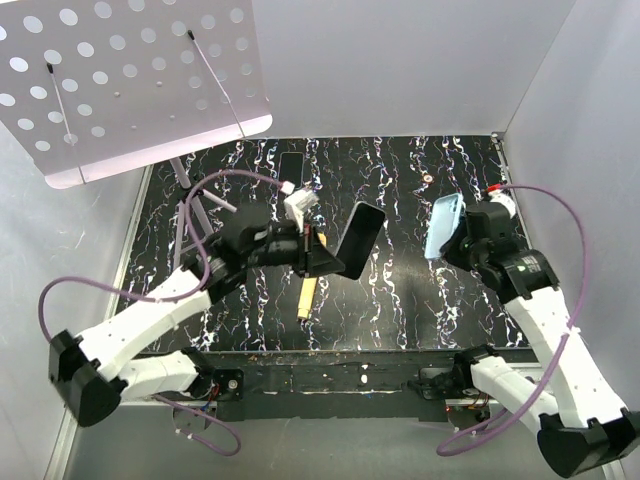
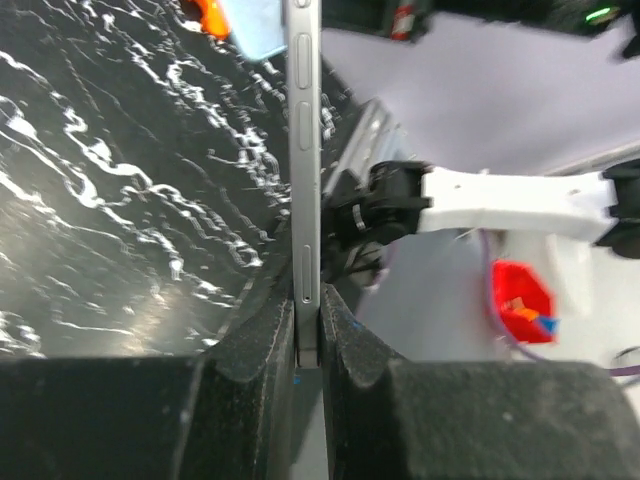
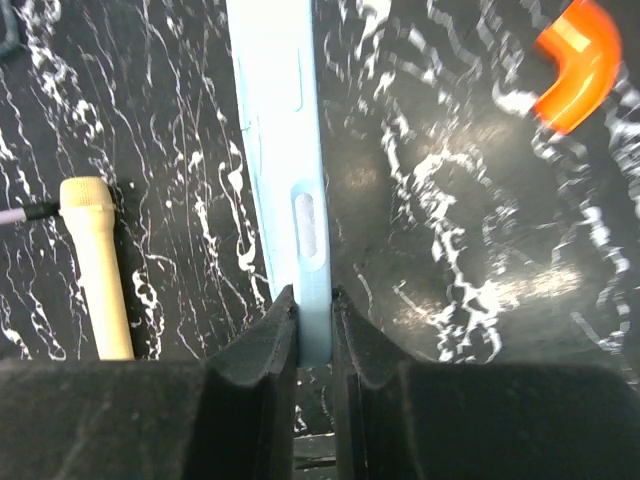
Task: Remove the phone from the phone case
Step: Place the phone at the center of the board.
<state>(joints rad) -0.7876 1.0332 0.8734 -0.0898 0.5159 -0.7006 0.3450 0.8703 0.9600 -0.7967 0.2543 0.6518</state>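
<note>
Black white-veined table point(image 1: 420, 300) underneath: the phone point(image 1: 360, 238), free of its case, is clamped edge-on in the left gripper point(image 2: 308, 305) above the middle. Well apart, the right gripper point(image 3: 313, 298) pinches the pale-blue phone case point(image 1: 444, 224). A yellow toy microphone lies nearby.

Bright, even light falls from above. The glossy tabletop point(image 1: 400, 300) returns soft glare patches in both wrist views and carries faint shadows under the arms. Above it, the phone point(image 2: 303, 150) and phone case point(image 3: 290, 150) look fairly sharp. The left claw point(image 2: 308, 300) and right claw point(image 3: 312, 300) are near-black, their detail lost. An orange piece point(image 3: 580, 65) on the tabletop is blurred.
</note>
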